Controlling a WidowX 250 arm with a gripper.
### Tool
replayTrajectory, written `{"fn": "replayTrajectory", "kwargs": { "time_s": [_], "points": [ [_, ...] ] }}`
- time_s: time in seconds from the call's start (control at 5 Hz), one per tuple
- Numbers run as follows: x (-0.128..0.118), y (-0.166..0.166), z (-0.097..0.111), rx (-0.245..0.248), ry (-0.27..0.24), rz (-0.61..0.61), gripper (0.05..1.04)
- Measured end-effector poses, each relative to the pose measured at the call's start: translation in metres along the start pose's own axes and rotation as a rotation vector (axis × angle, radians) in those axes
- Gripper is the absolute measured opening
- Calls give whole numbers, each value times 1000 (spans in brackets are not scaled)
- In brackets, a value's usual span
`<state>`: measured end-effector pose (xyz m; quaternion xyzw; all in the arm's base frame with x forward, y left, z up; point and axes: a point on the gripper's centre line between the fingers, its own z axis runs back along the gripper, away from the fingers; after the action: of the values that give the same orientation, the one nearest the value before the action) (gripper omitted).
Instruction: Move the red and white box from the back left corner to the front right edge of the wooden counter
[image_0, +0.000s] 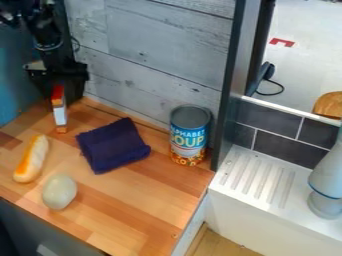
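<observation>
In the camera view, the black two-finger gripper (59, 89) hangs low at the upper left, right at the top of a slim red-and-white box (59, 114). I cannot tell whether it grips the box or is merely close to it. The box is upright, its narrow end low over the wooden counter (137, 201), an attitude that would suit a grasp from above. The dark blue folded cloth (112, 145) lies flat, so it probably needs no support; the blue-and-orange cylindrical can (189, 136) stands on its base near the plank-patterned wall (157, 47), likely steady. The orange-and-cream elongated bun (32, 159) and the pale greenish rounded object (59, 191) rest near the front-left edge.
</observation>
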<state>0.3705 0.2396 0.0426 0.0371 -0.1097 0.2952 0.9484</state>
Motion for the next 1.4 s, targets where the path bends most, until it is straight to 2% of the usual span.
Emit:
{"fn": "replayTrajectory", "kwargs": {
  "time_s": [0.2, 0.4, 0.6, 0.8, 1.0, 1.2, 1.4],
  "points": [
    [3, 3, -9, 21, 31, 10, 948],
    [4, 6, -13, 46, 66, 41, 674],
    [3, 7, -12, 47, 80, 28, 414],
    [1, 1, -7, 9, 106, 24, 390],
    [8, -8, 28, -51, 61, -1, 390],
    [3, -22, 71, -111, 13, -40, 390],
    [-34, -60, 84, -160, 54, -145, 390]
  ]
}}
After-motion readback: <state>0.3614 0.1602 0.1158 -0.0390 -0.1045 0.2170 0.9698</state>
